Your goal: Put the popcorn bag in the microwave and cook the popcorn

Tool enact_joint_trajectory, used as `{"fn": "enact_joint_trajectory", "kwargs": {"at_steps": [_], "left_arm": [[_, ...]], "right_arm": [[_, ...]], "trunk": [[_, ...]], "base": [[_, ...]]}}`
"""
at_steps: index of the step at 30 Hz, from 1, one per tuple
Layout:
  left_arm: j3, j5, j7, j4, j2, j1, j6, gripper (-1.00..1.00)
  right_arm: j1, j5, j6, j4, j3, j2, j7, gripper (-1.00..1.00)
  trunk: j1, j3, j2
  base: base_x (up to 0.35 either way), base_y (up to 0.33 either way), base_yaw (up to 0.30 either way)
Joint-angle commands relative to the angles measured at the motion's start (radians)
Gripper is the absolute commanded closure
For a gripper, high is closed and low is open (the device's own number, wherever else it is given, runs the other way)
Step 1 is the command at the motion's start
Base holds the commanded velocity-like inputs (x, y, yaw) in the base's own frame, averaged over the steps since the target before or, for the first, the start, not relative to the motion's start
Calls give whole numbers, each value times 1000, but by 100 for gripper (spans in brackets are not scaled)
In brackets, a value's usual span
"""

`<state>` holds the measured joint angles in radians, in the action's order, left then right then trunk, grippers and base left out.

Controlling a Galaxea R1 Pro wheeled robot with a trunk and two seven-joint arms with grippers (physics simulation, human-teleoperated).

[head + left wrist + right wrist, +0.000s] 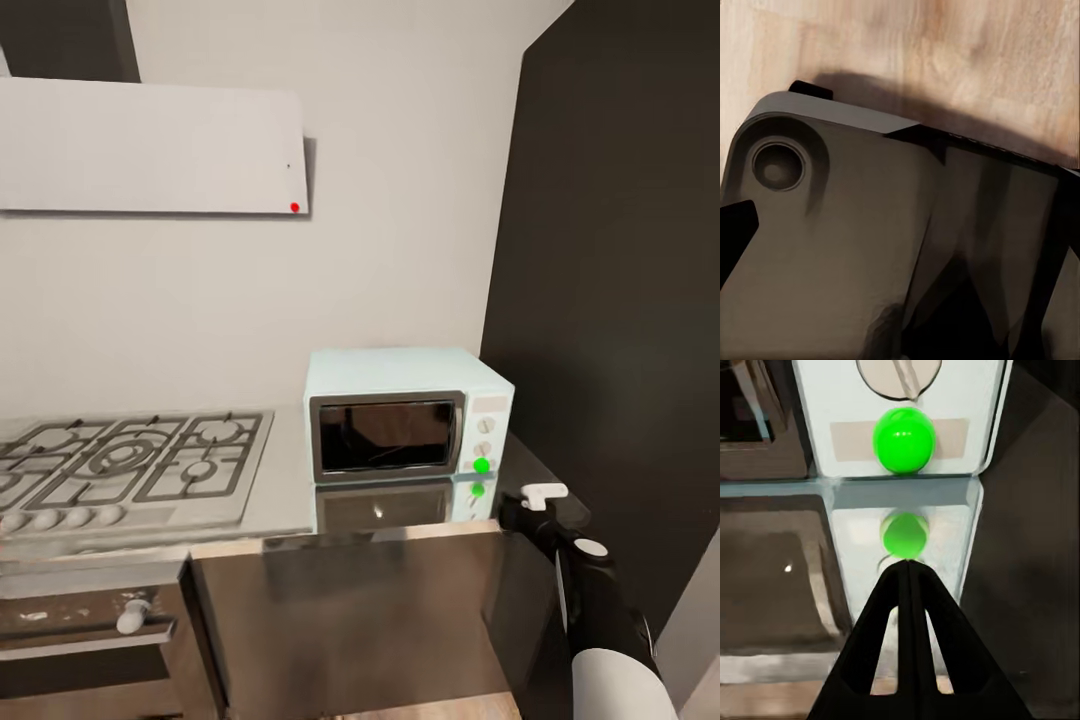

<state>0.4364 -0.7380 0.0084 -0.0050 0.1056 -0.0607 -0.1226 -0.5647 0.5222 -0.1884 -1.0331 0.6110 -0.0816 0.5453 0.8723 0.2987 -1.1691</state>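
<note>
microwave (pixel 405 415) parked at the back right corner of the countertop (pixel 285 480), door shut, button (pixel 904 439) glowing green | right gripper (pixel 907 574) fingers pressed together, tips just short of that button | hob (pixel 125 460) off to the counter's left end | left gripper: can't tell

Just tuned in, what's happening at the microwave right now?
The microwave sits on the countertop beside the gas hob, door closed, its indicator light glowing green. The right gripper, fingers shut together, points at that light just in front of the control panel. The popcorn bag can't be made out through the dark glass.
</note>
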Motion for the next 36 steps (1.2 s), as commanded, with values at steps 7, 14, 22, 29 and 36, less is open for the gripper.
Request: {"fn": "enact_joint_trajectory", "kwargs": {"at_steps": [7, 14, 22, 29, 36], "left_arm": [[8, -9, 2, 1, 0, -1, -3, -100], [8, -11, 2, 2, -1, -1, -3, -100], [8, -12, 2, 2, 0, -1, -3, -100], [8, -13, 2, 3, -1, -1, -2, -100], [8, -12, 2, 5, -7, -1, 2, -100]], "right_arm": [[-1, 7, -11, -49, 4, -6, 13, 100], [-1, 11, -20, 35, 5, -4, 11, 100], [-1, 114, 21, 543, 5, 91, -117, 100], [22, 119, 196, 1038, 1, 222, -296, 100], [373, 118, 258, 1065, -2, 230, -309, 100]], "trunk": [[-1, 1, -1], [-1, 1, -1], [-1, 1, -1], [-1, 1, -1], [-1, 1, -1]], "base": [[-344, 0, 0], [-281, 0, 0], [-16, 0, 0], [0, 0, 0], [0, 0, 0]]}}
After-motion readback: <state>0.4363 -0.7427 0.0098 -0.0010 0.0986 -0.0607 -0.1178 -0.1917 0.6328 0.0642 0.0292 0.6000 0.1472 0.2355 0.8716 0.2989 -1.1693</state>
